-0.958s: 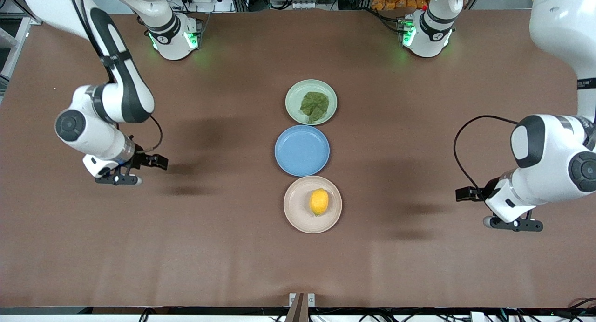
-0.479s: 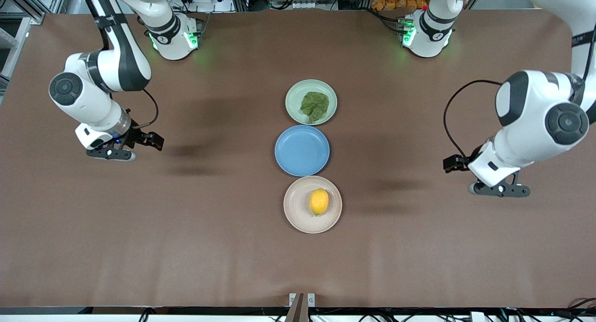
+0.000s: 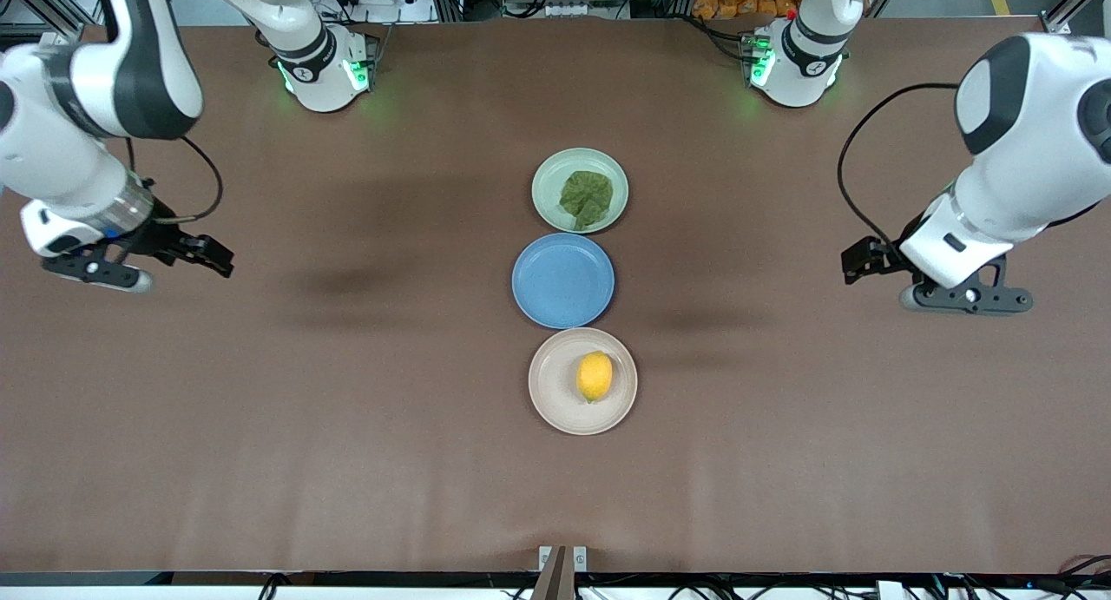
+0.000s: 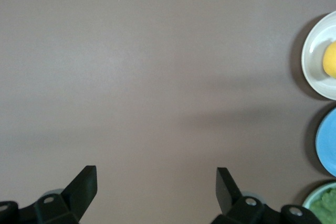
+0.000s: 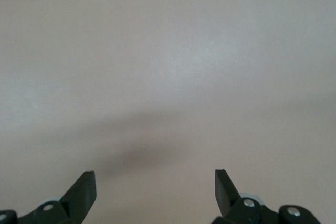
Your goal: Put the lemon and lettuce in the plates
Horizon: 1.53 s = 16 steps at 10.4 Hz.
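The yellow lemon (image 3: 594,376) lies in the beige-pink plate (image 3: 551,392), the plate nearest the front camera. The dark green lettuce (image 3: 587,198) lies in the mint green plate (image 3: 547,179), the plate farthest from the camera. My left gripper (image 3: 966,298) is open and empty over bare table at the left arm's end. My right gripper (image 3: 91,272) is open and empty over bare table at the right arm's end. The left wrist view (image 4: 156,182) shows the lemon (image 4: 330,60), its plate (image 4: 313,61) and a bit of lettuce (image 4: 328,203). The right wrist view (image 5: 155,184) shows only bare table.
A blue plate (image 3: 562,280) lies empty between the two task plates; it also shows in the left wrist view (image 4: 326,141). The brown table (image 3: 347,426) spreads wide around the row of plates. The arm bases (image 3: 323,70) stand along the table's edge farthest from the camera.
Both arms have drawn away from the plates toward their own ends of the table and risen. The lemon, lettuce and plates have not moved.
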Each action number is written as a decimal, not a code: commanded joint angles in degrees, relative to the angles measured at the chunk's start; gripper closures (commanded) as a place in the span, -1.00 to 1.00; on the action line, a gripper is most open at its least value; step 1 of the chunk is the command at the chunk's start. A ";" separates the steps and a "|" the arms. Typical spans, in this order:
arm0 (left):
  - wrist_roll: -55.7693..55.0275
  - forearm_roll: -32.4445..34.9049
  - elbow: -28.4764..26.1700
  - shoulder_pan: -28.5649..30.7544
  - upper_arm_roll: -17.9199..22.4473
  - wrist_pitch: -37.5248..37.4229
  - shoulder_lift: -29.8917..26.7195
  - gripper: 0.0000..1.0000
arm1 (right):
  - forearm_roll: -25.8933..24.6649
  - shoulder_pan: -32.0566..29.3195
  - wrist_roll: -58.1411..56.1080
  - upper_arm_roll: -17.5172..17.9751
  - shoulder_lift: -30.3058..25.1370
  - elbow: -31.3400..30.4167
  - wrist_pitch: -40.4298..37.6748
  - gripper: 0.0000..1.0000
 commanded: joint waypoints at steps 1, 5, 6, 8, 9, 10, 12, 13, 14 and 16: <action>2.95 -2.88 2.18 -0.54 2.09 -5.96 -3.08 -1.00 | -0.39 -0.24 -3.20 0.91 0.42 9.72 -9.36 -1.00; 3.04 -2.89 9.40 -0.37 2.53 -13.27 -4.05 -1.00 | 0.40 -0.33 -8.58 0.99 0.42 20.90 -16.76 -1.00; 3.13 -2.46 11.68 -0.37 2.71 -16.17 -4.31 -1.00 | 1.27 -0.33 -8.67 1.00 0.42 22.66 -18.70 -1.00; 3.13 -2.19 12.23 0.60 2.63 -19.26 -6.41 -1.00 | 3.99 -0.41 -8.59 0.91 0.42 25.39 -21.95 -1.00; 4.35 -1.84 12.14 1.12 2.28 -19.36 -7.38 -1.00 | 4.27 -0.41 -8.67 0.99 0.42 26.45 -23.53 -1.00; 5.40 -1.66 12.14 1.22 2.19 -19.79 -7.74 -1.00 | 4.27 -0.33 -8.76 1.00 0.42 26.81 -24.51 -1.00; 4.98 -1.75 12.14 1.91 2.10 -19.80 -7.65 -1.00 | 4.27 -0.41 -8.76 1.00 0.42 26.81 -25.21 -1.00; 4.45 -1.84 12.14 2.01 1.84 -19.80 -7.57 -1.00 | 4.35 -0.41 -8.59 1.00 0.42 26.81 -26.70 -1.00; 4.45 -1.92 12.14 2.01 1.83 -19.62 -7.13 -1.00 | 4.36 -0.41 -8.41 1.00 0.42 26.90 -27.50 -1.00; 4.45 -1.75 12.06 2.01 1.83 -17.79 -6.86 -1.00 | 4.27 -0.33 -8.41 0.91 0.33 27.07 -28.38 -1.00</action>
